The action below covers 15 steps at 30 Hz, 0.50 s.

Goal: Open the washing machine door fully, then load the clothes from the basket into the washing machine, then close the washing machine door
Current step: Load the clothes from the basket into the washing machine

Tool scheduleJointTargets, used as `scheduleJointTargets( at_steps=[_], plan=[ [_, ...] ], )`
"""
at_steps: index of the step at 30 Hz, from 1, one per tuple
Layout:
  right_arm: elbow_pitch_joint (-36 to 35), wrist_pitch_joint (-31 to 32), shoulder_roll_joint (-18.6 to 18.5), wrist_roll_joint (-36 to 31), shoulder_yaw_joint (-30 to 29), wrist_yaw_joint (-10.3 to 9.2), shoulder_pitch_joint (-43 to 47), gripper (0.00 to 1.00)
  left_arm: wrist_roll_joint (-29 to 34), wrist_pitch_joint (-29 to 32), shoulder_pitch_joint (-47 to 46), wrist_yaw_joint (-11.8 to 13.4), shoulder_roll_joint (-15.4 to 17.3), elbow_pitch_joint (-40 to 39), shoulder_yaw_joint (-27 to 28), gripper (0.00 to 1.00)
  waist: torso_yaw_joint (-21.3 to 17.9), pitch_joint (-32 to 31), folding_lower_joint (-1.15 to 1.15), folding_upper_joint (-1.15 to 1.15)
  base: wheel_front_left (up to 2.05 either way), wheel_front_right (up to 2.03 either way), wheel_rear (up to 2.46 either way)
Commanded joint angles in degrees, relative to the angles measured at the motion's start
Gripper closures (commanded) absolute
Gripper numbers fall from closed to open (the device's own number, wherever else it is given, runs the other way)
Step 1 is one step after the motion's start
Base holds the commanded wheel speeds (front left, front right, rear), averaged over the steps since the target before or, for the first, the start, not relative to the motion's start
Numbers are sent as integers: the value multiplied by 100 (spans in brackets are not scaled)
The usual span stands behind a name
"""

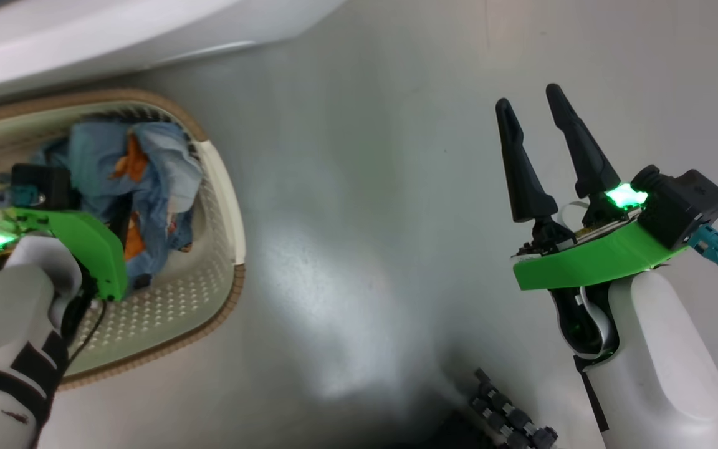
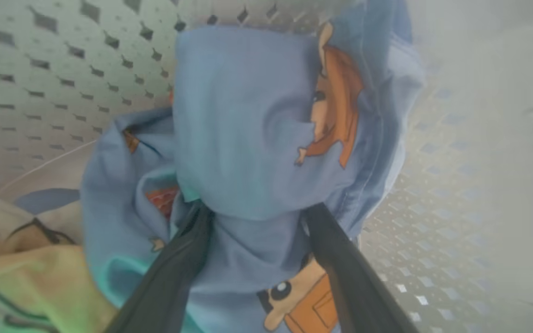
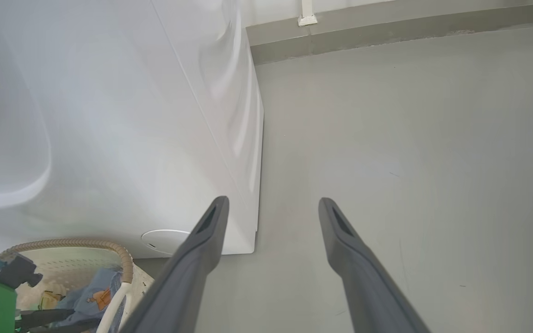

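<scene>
My head view is bright but uneven. A broad pale glare lies on the glossy grey floor (image 1: 328, 299), and a dark shadow pools at its near edge. The right arm's green lamp (image 1: 627, 196) blooms to white. The left wrist view is soft: the clothes (image 2: 248, 138) blur close to the lens, a green cast tints their lower left, and the basket (image 2: 433, 259) wall hazes out. The right wrist view is sharp, though the wide lens bows the washing machine (image 3: 109, 115) edge.
</scene>
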Motion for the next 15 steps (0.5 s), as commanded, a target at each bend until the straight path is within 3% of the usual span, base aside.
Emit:
scheduleJointTargets(
  at_steps=[1,11,12,13,14,15],
  plan=[
    [-157,-27,37,68,128,9,86,0,-70,74,-51,-14,205,56,2,0,-140,161,0,0,0,0,0],
    [-201,-27,38,192,253,9,40,0,-165,462,-374,-14,166,408,-522,0,-351,271,0,0,0,0,0],
    [-200,-27,38,202,261,9,40,0,-206,468,-380,-14,171,419,-547,7,-362,262,0,0,0,0,0],
    [-196,-27,38,210,268,9,41,0,-244,467,-381,-14,178,428,-573,65,-369,250,0,0,0,0,0],
    [-191,-27,38,215,274,9,43,0,-276,463,-379,-14,184,437,-604,100,-373,236,0,0,0,0,0],
    [-185,-27,38,217,277,9,44,0,-307,458,-375,-14,191,439,-636,100,-372,221,0,0,0,0,0]
  ],
)
